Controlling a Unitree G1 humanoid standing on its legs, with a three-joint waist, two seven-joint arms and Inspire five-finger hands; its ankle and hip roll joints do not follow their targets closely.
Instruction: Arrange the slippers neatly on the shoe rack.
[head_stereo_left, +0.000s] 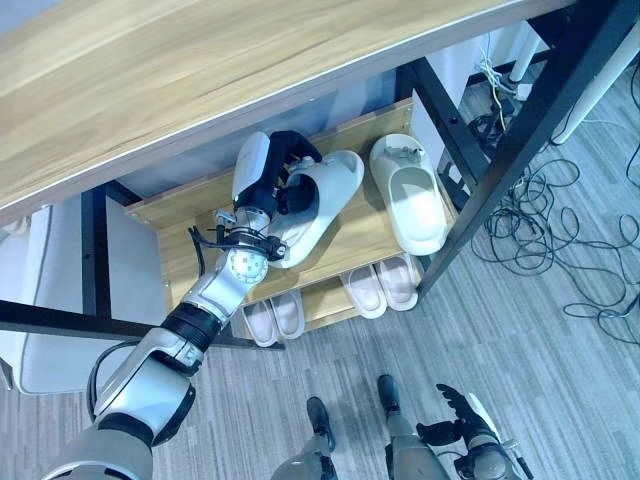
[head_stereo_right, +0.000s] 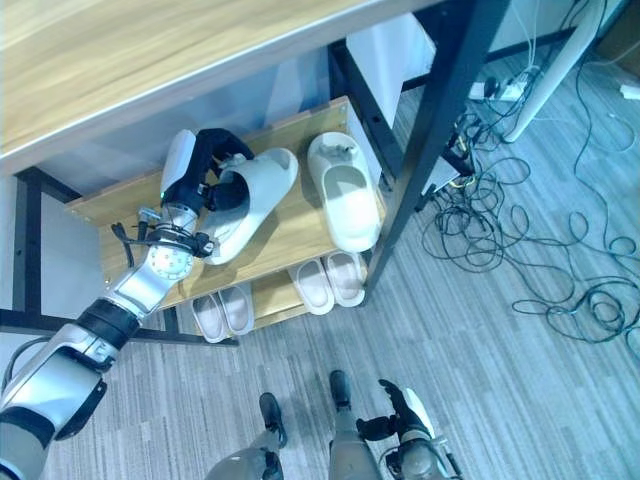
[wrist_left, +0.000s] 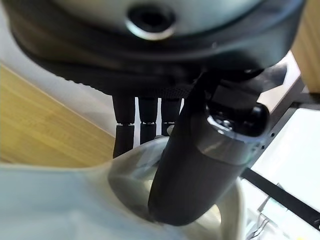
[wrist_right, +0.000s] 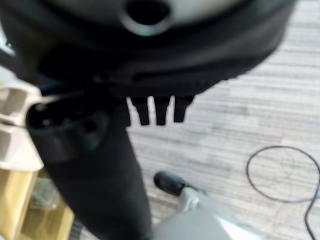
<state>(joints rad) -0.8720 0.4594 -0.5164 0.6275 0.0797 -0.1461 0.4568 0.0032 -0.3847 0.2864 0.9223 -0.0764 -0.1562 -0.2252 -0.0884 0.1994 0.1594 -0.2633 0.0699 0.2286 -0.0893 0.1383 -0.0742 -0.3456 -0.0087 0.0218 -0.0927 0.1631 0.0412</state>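
Note:
A white slipper (head_stereo_left: 325, 195) lies slanted on the upper shelf of the wooden shoe rack (head_stereo_left: 360, 238), toe pointing toward the back. My left hand (head_stereo_left: 288, 160) is shut on its strap. In the left wrist view the thumb (wrist_left: 200, 165) is inside the slipper (wrist_left: 75, 200) and the fingers (wrist_left: 140, 125) are curled over the outside. A second white slipper (head_stereo_left: 412, 195) lies just to the right on the same shelf, apart from the first. My right hand (head_stereo_left: 458, 412) hangs low over the floor, fingers relaxed and holding nothing.
Two more pairs of pale slippers (head_stereo_left: 382, 286) (head_stereo_left: 273, 318) sit on the rack's lower shelf. A wooden tabletop (head_stereo_left: 200, 70) overhangs the rack. A black frame leg (head_stereo_left: 515, 140) slants down beside the rack's right end. Loose cables (head_stereo_left: 565, 225) sprawl over the grey floor to the right.

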